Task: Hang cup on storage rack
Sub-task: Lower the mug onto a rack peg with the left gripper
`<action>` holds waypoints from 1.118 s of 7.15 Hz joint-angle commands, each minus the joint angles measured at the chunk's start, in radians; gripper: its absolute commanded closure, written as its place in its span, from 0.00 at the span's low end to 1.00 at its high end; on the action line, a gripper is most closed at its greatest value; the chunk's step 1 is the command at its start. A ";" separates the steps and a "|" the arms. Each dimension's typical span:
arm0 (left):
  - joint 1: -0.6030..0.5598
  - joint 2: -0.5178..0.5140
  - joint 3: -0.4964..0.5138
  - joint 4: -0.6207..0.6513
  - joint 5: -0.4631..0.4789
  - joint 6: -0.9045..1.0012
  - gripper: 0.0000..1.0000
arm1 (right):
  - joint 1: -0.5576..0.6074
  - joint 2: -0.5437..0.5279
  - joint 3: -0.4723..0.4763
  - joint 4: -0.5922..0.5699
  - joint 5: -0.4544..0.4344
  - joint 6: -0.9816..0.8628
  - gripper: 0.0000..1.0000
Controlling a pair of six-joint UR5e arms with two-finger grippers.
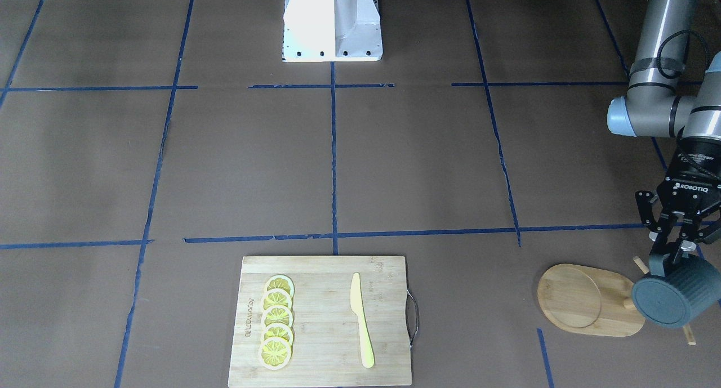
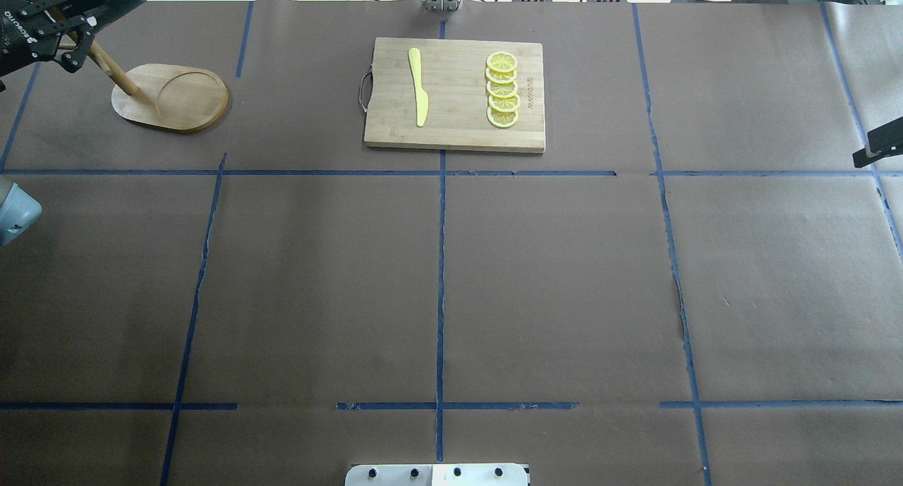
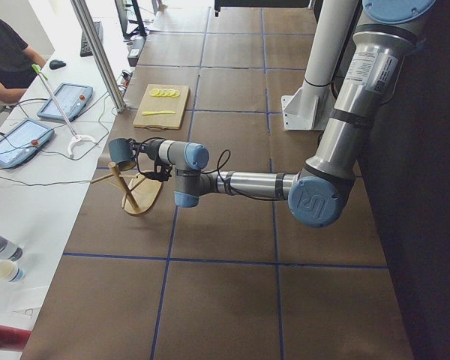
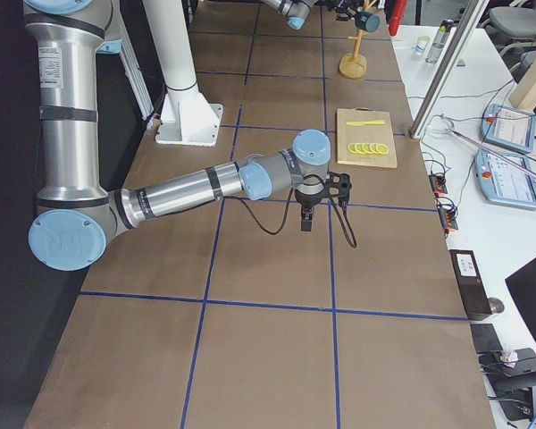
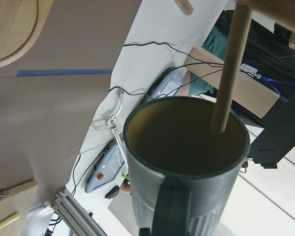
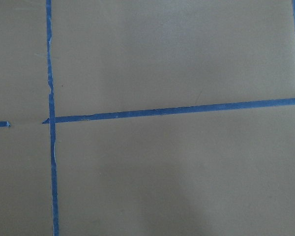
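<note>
Probably heavy, stiff and chippable, the cup [image 1: 673, 295] is best held as now: left gripper [image 1: 670, 255] clamped on its squared handle [image 5: 171, 209]. The right gripper [image 4: 306, 222] is open.

You have a bamboo cutting board [image 1: 321, 320] on the brown worktop [image 1: 422, 168], which is marked with blue tape lines [image 1: 333, 151]. On the board lie five lemon slices [image 1: 276, 316] in an overlapping row and, apart from them, a yellow knife [image 1: 360, 320].

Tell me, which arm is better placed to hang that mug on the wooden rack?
Left. The left gripper holds the cup by its handle, right at the storage rack and its pegs; the right gripper hangs far across the table.
</note>
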 commanded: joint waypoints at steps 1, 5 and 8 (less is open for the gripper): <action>0.000 0.006 0.001 -0.005 0.000 0.000 0.93 | 0.000 0.000 0.001 0.000 0.000 0.000 0.00; 0.000 0.014 0.008 -0.008 -0.013 0.002 0.79 | 0.000 0.000 0.001 0.000 0.000 0.000 0.00; -0.001 0.018 0.009 -0.008 -0.042 0.008 0.00 | 0.000 0.000 0.001 0.000 0.000 0.000 0.00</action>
